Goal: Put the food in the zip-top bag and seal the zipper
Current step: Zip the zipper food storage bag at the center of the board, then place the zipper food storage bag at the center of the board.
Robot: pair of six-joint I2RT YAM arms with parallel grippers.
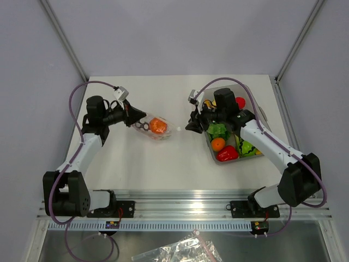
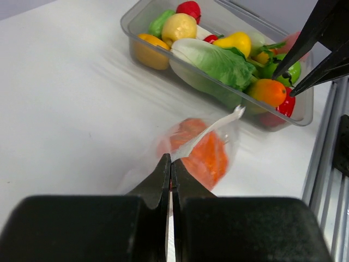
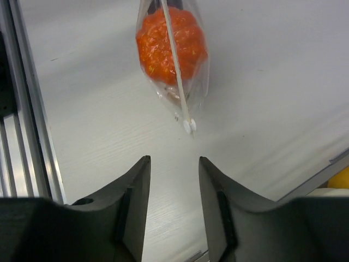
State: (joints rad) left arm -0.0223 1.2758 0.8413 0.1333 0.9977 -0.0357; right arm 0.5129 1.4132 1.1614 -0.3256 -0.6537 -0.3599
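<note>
The zip-top bag is clear and hangs slightly above the table centre with a bumpy orange food piece inside. My left gripper is shut on the bag's whitish zipper at its left end; the left wrist view shows my closed fingertips pinching the strip. My right gripper is open and empty, just right of the bag. In the right wrist view it stands a short way from the zipper's free end, with the bag beyond. I cannot see the eggplant.
A clear tray at the right holds toy produce: green lettuce, a red bell pepper, an orange piece and yellow pieces. It also shows in the left wrist view. A crumpled clear bag lies below the front rail.
</note>
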